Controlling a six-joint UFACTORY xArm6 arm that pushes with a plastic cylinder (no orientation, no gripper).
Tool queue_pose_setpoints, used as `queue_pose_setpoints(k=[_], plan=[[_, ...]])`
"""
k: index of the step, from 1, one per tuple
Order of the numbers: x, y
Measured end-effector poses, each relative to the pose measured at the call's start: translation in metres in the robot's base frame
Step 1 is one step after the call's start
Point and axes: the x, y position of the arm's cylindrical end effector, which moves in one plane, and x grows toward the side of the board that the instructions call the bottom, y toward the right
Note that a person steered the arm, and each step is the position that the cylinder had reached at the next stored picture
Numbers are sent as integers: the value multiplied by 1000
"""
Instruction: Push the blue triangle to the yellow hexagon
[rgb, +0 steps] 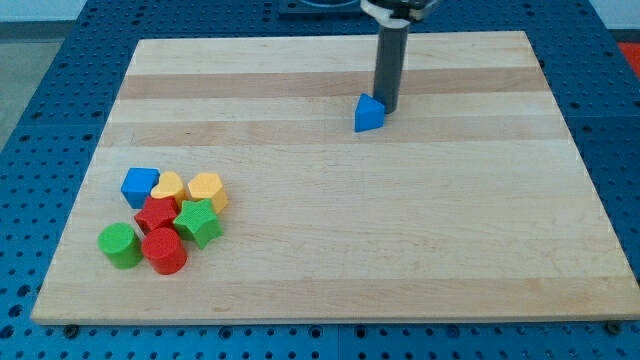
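Near the view's top, a little right of the middle, you see my tip touching the upper right side of the blue triangle on the wooden board. Your arm ends in a plain rod, so it has no hand that could spread or pinch anything. You find the yellow hexagon well apart, in a cluster at the view's lower left. Beside it to the left lies a yellow heart, then a blue block. Below them you see a red star, a green star, a green cylinder and a red cylinder, all close together.
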Motion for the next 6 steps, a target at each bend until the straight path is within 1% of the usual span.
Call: queue_pose_setpoints(k=[1,2,6], plan=[[9,-19],[25,-33],[97,-127]])
